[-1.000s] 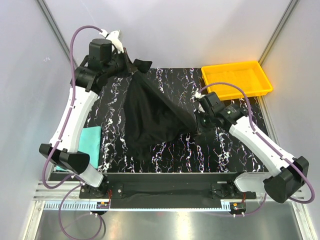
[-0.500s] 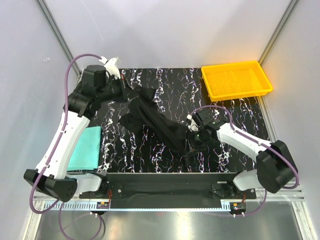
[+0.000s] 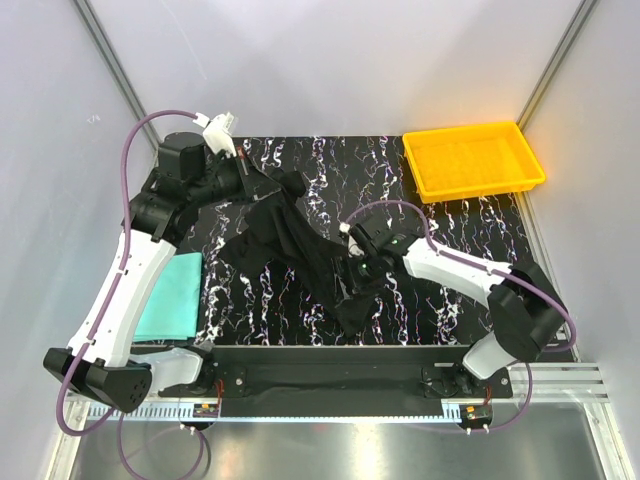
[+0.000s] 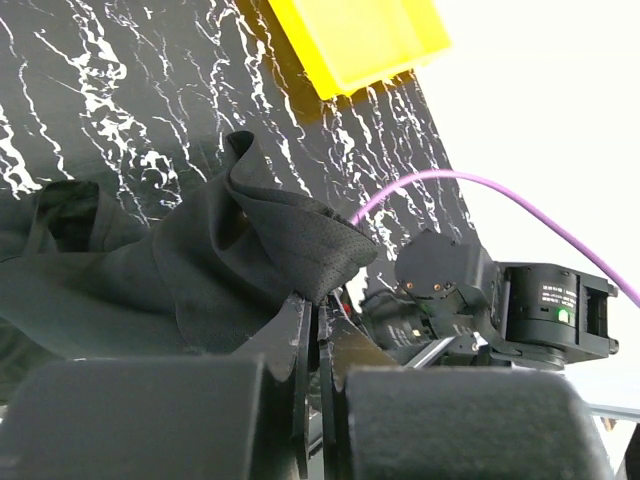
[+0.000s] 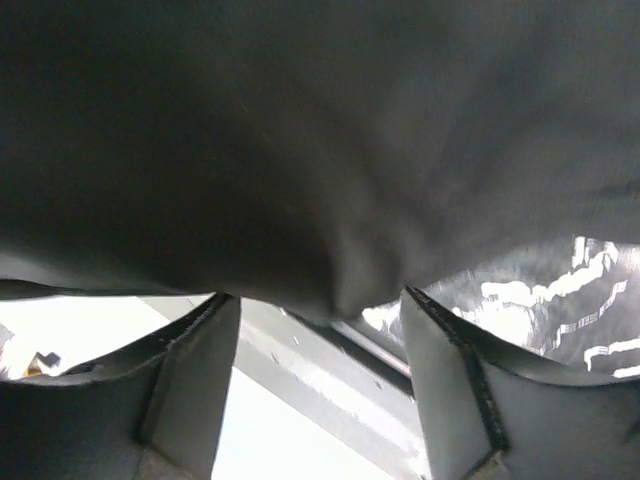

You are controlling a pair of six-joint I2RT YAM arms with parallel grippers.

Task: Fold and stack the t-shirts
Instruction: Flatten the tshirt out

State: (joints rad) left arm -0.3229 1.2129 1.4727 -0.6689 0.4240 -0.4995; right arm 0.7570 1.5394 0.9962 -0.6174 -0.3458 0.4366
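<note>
Pinching hard up in the upper left of the overhead view, the left gripper (image 3: 262, 185) has its two fingers pressed together on a peaked fold of the black t-shirt (image 3: 300, 250), and the left wrist view shows it plainly: jaws closed with the dark cloth (image 4: 230, 260) nipped at the tips of the left gripper (image 4: 315, 305). From there the shirt runs as a crumpled, twisted band slanting down toward the lower middle of the frame, most of it lying on the black marbled table (image 3: 460, 215). Over at the band's lower end sits the right gripper (image 3: 350, 268), low against the cloth, and here the fingers stand apart. In the right wrist view black fabric (image 5: 300, 130) fills the whole top of the frame and sags into the gap of the right gripper (image 5: 320, 300), with daylight showing under it between the fingers (image 5: 200, 370); nothing is clamped. The teal t-shirt (image 3: 170, 295) lies flat at the left edge, half hidden behind the left arm (image 3: 135, 270), well apart from the black one. The yellow tray (image 3: 532, 165) sits at the upper right corner, and the right arm's purple cable (image 3: 400, 208) loops above the table near the shirt.
</note>
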